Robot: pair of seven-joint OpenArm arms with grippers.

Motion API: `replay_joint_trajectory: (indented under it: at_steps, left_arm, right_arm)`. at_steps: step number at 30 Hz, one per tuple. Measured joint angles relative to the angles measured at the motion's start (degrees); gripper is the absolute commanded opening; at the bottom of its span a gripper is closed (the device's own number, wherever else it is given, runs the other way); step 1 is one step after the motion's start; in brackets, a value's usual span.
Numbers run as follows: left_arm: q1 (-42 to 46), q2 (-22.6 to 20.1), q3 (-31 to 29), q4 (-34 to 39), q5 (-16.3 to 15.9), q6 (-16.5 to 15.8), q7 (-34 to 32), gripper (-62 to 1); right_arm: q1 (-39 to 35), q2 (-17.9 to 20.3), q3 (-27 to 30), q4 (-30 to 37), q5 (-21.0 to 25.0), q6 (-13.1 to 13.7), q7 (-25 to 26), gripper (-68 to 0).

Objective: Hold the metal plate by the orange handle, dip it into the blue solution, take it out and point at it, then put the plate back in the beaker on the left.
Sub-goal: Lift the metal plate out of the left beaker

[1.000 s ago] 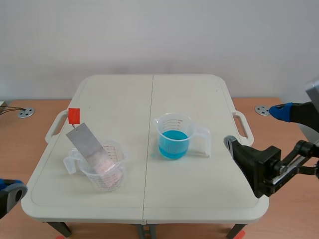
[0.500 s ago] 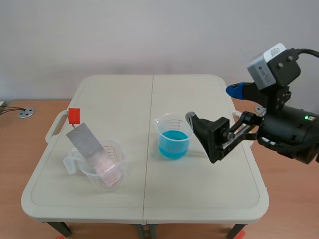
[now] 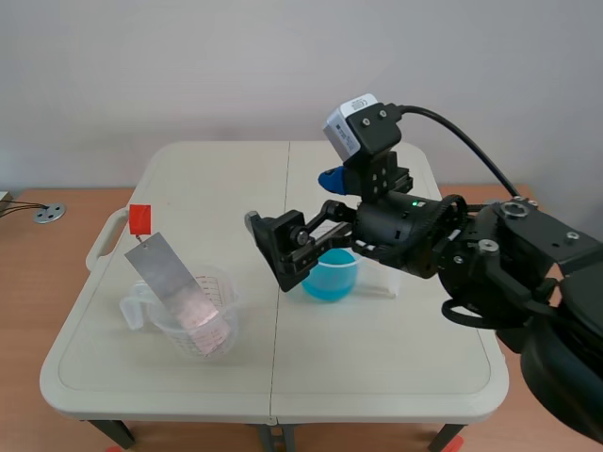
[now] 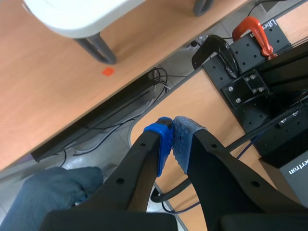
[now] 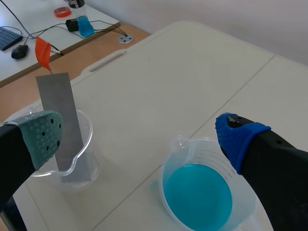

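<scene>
- Your table (image 3: 377, 377) carries two beakers, set well apart.
- Your right gripper (image 3: 290, 198) hangs above the table between the two beakers, fingers spread wide, holding nothing.
- Your left gripper (image 4: 173, 134) is off the table, over the floor, pads pressed together on nothing.
- The beaker of blue solution (image 3: 330, 273) stands near the table's middle.
- The left beaker (image 3: 193, 320) holds the metal plate (image 3: 174, 282), which leans tilted.
- The orange handle (image 3: 140, 218) tops the plate, well above the rim.
</scene>
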Motion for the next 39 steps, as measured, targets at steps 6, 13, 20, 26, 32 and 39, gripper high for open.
replay_joint_trajectory:
  at_steps: [6,13,20,26,32,39]
  left_arm:
    - [0.00,0.00,0.00,-0.13,-0.02,-0.02,-0.37,-58.0]
    - [0.00,0.00,0.00,-0.11,0.00,-0.02,-0.37,-58.0]
    - [0.00,0.00,0.00,-0.11,-0.02,-0.02,-0.37,-58.0]
    - [0.00,0.00,0.00,-0.11,-0.02,-0.02,-0.37,-58.0]
    - [0.00,0.00,0.00,-0.11,-0.02,-0.02,-0.37,-58.0]
    - [0.00,0.00,0.00,-0.11,-0.02,-0.04,-0.37,-58.0]
  right_arm:
    - [6.05,-4.92,-3.54,-7.56,0.00,2.51,0.00,-1.2]
    - [11.34,-10.05,-6.97,-16.24,0.00,4.81,0.04,-1.2]
    - [15.61,-14.80,-9.42,-22.49,-0.02,7.72,0.04,-1.2]
    - [18.86,-17.53,-12.31,-25.40,0.00,7.72,0.04,-1.2]
    - [21.86,-20.90,-13.03,-31.78,-0.02,7.72,0.00,-1.2]
    - [23.23,-23.12,-13.03,-36.59,-0.39,10.10,0.04,-6.4]
